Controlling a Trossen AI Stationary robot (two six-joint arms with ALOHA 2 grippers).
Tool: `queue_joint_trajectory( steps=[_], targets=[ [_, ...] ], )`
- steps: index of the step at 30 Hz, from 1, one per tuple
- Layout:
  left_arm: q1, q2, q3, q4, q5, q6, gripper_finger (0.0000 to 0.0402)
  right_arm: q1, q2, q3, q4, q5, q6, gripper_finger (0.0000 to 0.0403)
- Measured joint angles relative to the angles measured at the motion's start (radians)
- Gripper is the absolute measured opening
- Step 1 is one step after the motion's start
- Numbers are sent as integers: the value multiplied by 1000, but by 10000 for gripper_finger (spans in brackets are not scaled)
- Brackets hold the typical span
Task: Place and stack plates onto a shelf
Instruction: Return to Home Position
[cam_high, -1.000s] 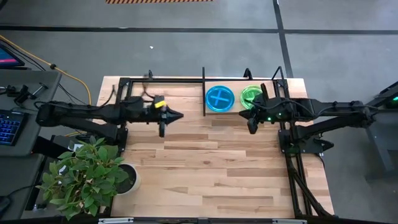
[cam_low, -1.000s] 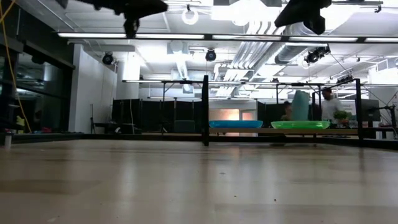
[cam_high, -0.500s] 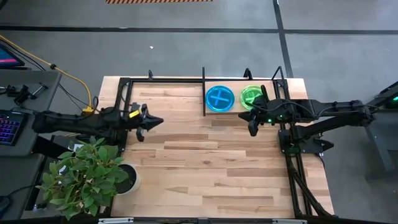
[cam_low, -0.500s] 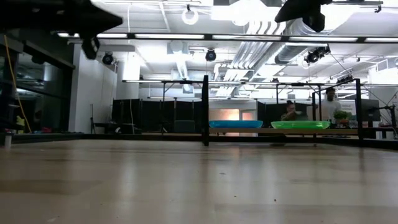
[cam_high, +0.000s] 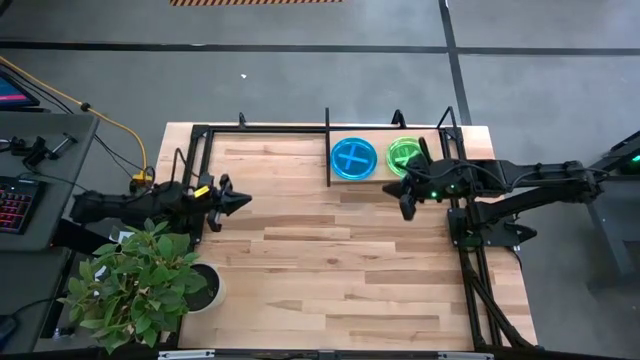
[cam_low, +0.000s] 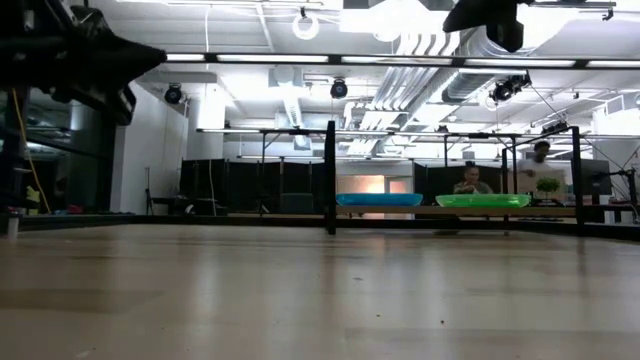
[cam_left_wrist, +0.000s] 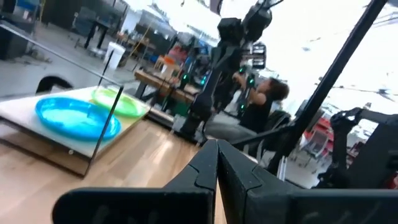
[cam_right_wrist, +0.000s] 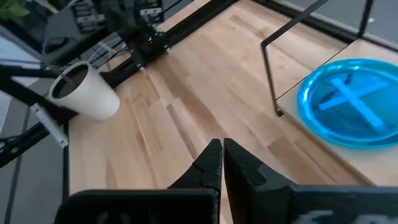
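Pulling back along the pale wooden desk, the left gripper now sits near the desk's left edge, just above the leafy green potted plant. A second ago it reached well further out over the boards. Its two dark fingers are pressed together and carry nothing.

Further right stands the low black metal-rod shelf with its light wood base board. On that board lies the stack of round translucent cyan-blue plastic plates, and just beside it the stack of round translucent lime-green plastic plates. Neither stack has shifted.

At the right, the right gripper hovers just in front of the green stack, where it was a second ago. Its fingers are also pressed together and empty.

No plate shows loose on the desk, so the stacking looks finished. The left arm's retreat reads as the closing move, and the right arm has yet to follow.
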Motion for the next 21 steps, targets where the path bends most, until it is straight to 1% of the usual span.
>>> queue_joint_trajectory(
  steps=[4,8,11,15,21],
  targets=[
    [6,-94,-2,-121,-1,-27,0,9,0,0,-13,-28,-11,0],
    [10,-88,0,-112,-5,-42,0,43,-3,-2,-25,-29,-60,0],
    [10,-81,-1,-144,-8,-45,0,73,-22,-45,2,-29,-88,0],
    [10,-78,0,-152,-9,-45,1,103,-107,-179,149,-34,-116,0],
    [10,-73,0,-160,-9,-45,1,96,-321,-465,485,-70,-146,0]
  ],
)
